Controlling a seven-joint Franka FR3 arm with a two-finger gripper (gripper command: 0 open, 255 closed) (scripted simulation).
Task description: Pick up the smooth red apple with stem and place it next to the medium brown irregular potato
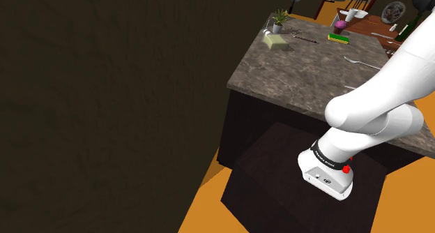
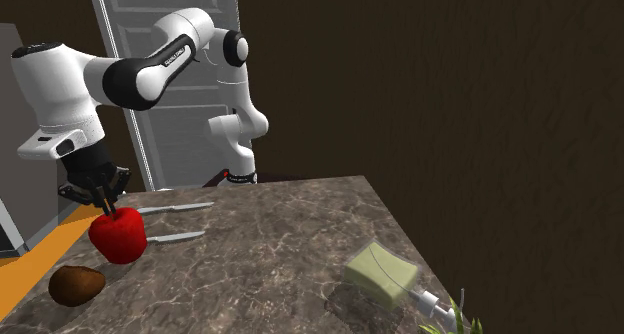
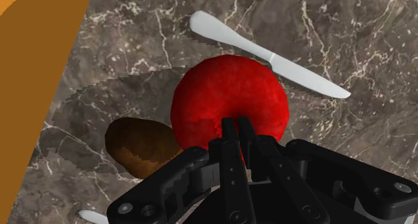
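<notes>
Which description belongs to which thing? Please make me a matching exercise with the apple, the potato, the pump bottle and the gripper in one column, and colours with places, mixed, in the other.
Things:
1. apple
2. potato
3. pump bottle
4. gripper

Descriptions:
a. pale green, near the plant
b. black, clasping the apple from above
c. red, directly under the gripper
d. brown, on the counter near its edge

Pairs: 1-c, 2-d, 3-a, 4-b

Glossy white arm (image 2: 60, 77), dark joints (image 2: 236, 48), black fingers (image 3: 230, 130)
</notes>
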